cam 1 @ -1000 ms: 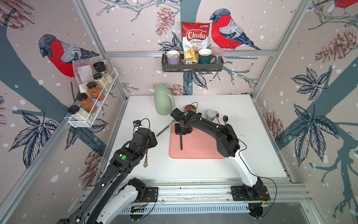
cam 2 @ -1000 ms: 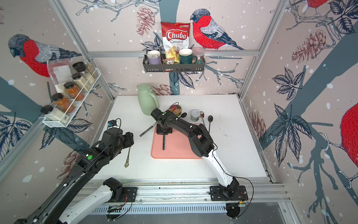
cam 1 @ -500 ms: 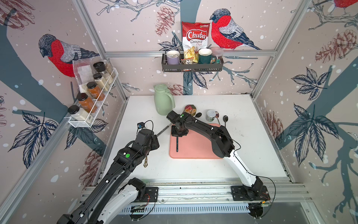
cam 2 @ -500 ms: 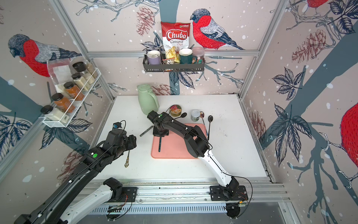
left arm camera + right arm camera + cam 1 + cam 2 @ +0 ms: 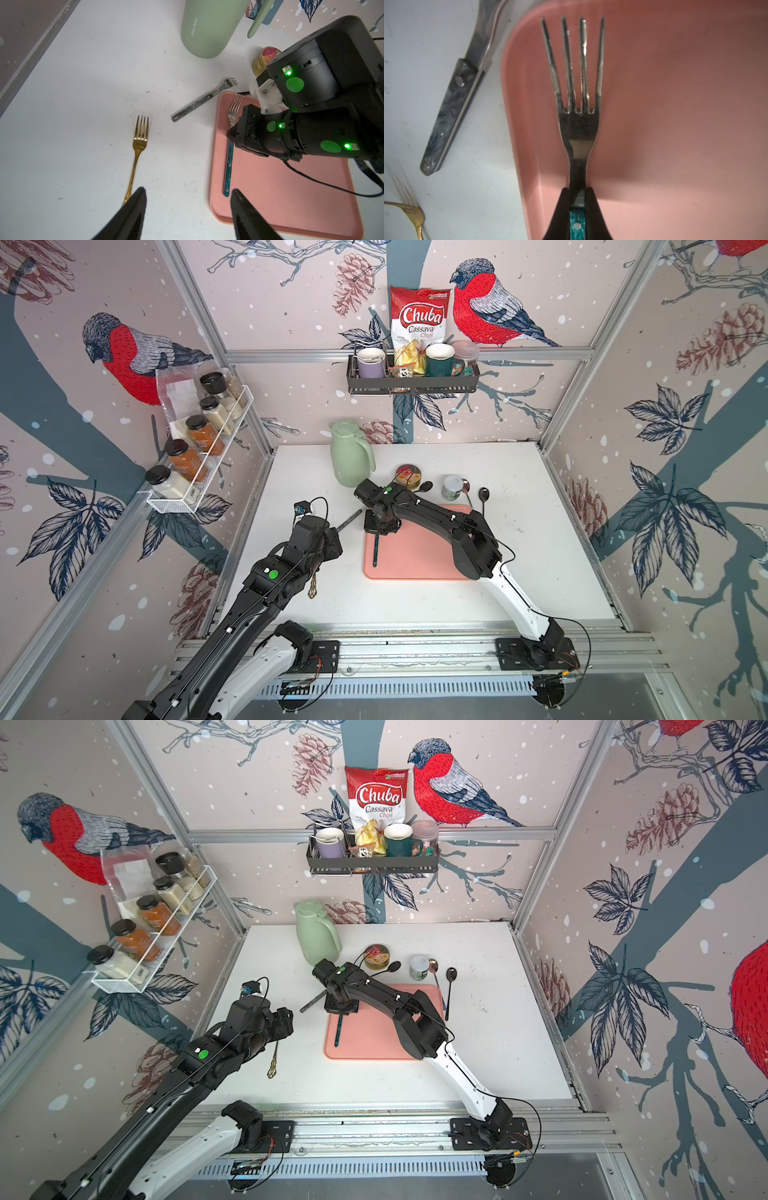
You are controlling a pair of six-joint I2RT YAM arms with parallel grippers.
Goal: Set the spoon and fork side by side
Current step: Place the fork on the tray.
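Observation:
My right gripper (image 5: pixel 577 190) is shut on the neck of a teal-handled fork (image 5: pixel 579 124). The fork (image 5: pixel 375 549) runs along the left edge of the pink tray (image 5: pixel 415 560), tines toward the back. I cannot tell whether it rests on the tray or hangs just above it. A black spoon (image 5: pixel 483 494) lies on the table off the tray's far right corner, beside a shiny spoon (image 5: pixel 465 487). My left gripper (image 5: pixel 188 190) is open and empty above the table, between a gold fork (image 5: pixel 139 143) and the tray (image 5: pixel 280 187).
A grey-handled fork (image 5: pixel 195 107) lies slanted just left of the tray's far corner. Behind the tray stand a green jug (image 5: pixel 351 458), a round tin (image 5: pixel 406 475), a small jar (image 5: pixel 452 487) and another dark spoon (image 5: pixel 426 486).
My right gripper has carried the teal-handled fork slightly leftward, closer to the tray's left edge. The left arm has barely shifted.

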